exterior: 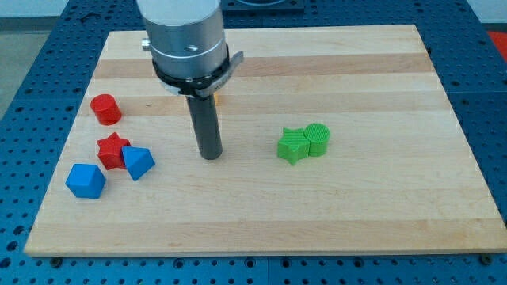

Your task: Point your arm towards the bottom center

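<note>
My tip (211, 156) rests on the wooden board (317, 214), a little left of its middle. To the tip's left lie a red star block (112, 148), a blue triangular block (139, 162) touching it, and a blue cube-like block (85, 180). A red cylinder (104, 108) stands further up on the left. To the tip's right sit a green star block (292, 145) and a green cylinder (317, 139), touching each other. An orange or yellow block (218, 97) is mostly hidden behind the rod.
The arm's grey body (186, 36) hangs over the board's top left part. Blue perforated table (491, 95) surrounds the board on all sides.
</note>
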